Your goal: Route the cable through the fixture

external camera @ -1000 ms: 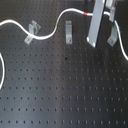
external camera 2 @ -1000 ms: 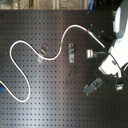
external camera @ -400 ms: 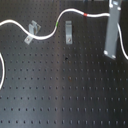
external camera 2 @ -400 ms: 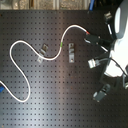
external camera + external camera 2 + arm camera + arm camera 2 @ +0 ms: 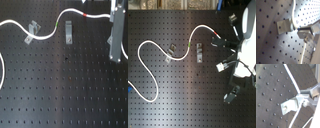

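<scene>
The cable (image 5: 158,47) snakes across the desk (image 5: 183,100) past two brackets. The tool (image 5: 239,52) seems clamped on it near the red band; guide it gently, avoiding snags

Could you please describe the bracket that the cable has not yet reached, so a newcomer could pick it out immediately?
On the black perforated board, two small grey metal brackets stand near the middle of the long white cable. In the second exterior view, the target bracket is the second exterior view's right one; unlike its neighbour, the cable passes beside it.
</scene>
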